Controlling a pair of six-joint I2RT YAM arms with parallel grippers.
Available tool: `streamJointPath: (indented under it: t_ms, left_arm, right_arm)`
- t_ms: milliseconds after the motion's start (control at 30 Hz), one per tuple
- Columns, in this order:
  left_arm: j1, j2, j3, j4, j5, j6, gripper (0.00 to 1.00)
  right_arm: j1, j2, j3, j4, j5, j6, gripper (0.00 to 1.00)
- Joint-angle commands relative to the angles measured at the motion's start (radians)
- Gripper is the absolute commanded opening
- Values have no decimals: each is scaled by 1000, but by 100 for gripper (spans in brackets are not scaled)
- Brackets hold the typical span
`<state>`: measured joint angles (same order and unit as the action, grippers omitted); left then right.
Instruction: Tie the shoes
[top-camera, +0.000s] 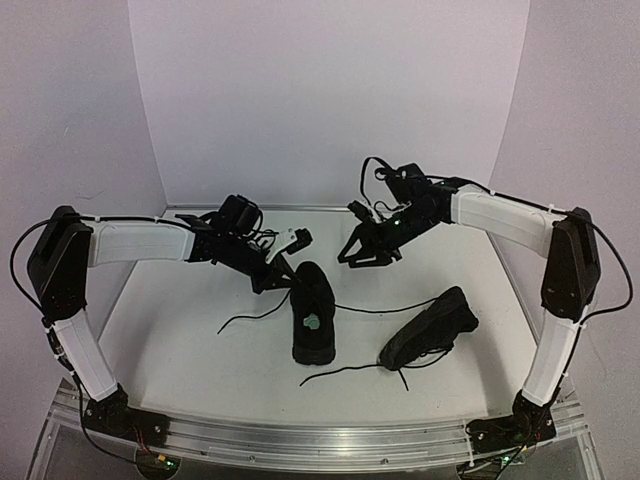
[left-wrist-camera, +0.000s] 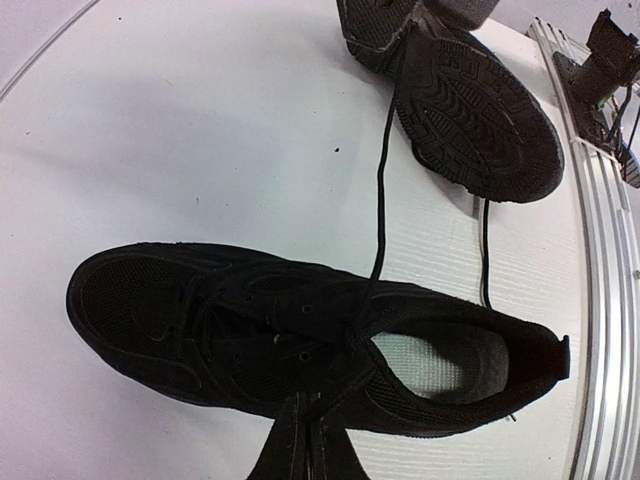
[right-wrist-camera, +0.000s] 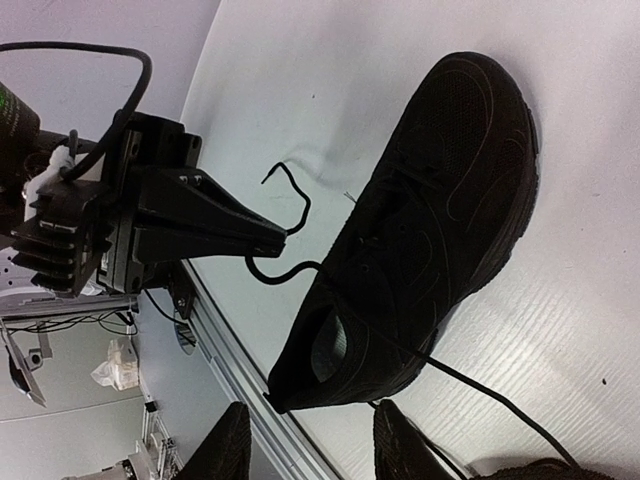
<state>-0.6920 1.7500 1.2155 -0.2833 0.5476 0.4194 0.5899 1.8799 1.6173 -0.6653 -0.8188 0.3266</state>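
Black sneakers sit toward the front of the white table (top-camera: 200, 345), upright sneaker (top-camera: 313, 325) mid-table, tipped sneaker (top-camera: 430, 328) on its side to the right, left gripper (top-camera: 272, 282) just behind pinching a lace (right-wrist-camera: 270, 274), right gripper (top-camera: 365, 258) further back hanging spread, holding nothing.

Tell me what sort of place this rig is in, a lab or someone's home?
Most likely a robotics lab test cell: plain pale backdrop walls enclose a white table, an aluminium rail runs along its near edge, and loose cables show past the rail.
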Motion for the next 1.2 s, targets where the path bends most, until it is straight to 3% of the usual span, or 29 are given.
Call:
streamJointPath:
  t_ms: [0,500,1167]
  left_arm:
    - [-6,-25,48,52,10,-36,0]
    - [-25,-15,71,101,-35,-61,0]
    - [-38,7,87,102,-38,-62,1]
  right_arm:
    - [16,30,62,31,-60,11,39]
    - [87,160,191,37,-79,26,35]
    - [101,245,234,86,-94,54,25]
